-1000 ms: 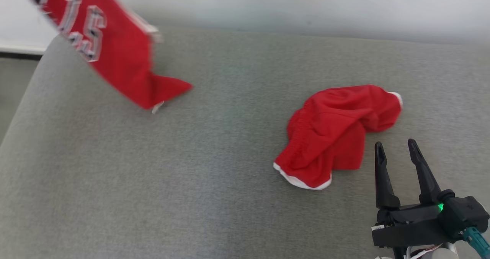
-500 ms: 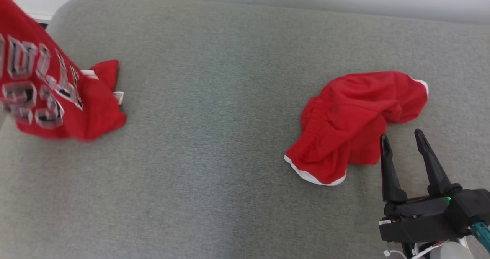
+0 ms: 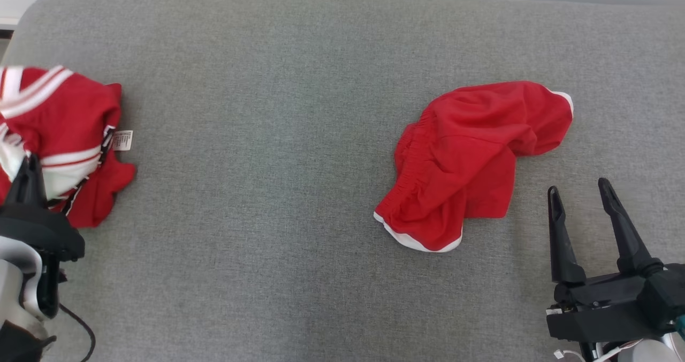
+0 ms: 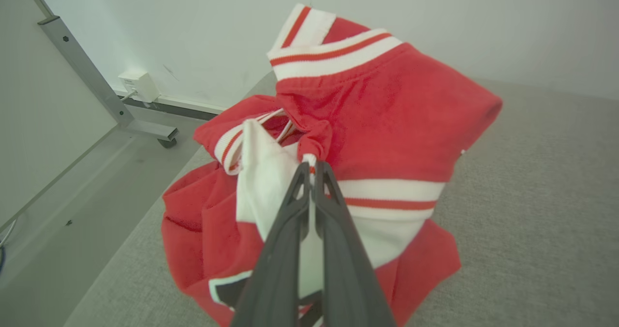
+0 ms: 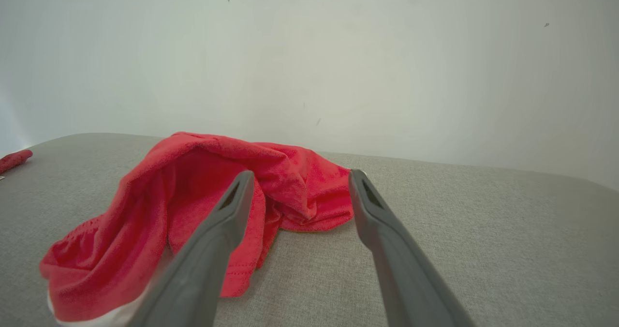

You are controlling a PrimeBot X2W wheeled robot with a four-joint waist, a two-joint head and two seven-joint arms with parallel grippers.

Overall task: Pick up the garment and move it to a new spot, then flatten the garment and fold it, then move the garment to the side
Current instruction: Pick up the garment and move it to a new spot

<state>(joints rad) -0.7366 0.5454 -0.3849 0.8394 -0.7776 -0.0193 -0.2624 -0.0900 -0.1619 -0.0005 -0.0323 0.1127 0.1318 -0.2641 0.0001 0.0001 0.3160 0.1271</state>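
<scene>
Left claw (image 4: 311,165) clenched on bunched red jersey (image 4: 387,124), right claw (image 3: 578,187) spread wide beside crumpled red shorts (image 3: 471,153), grey cushion (image 3: 267,137) beneath

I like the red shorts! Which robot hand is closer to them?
Right. The right gripper is open just beside the red shorts; the left gripper is far off, shut on the striped jersey.

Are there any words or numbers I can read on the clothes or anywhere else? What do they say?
Small white tag on the crumpled red and white jersey: tiny print, too small to read.
Black and white patch low on the jersey: maybe part of a letter, folded, unreadable.
Red shorts with white trim: no writing shows.
So nothing here can be read.
</scene>
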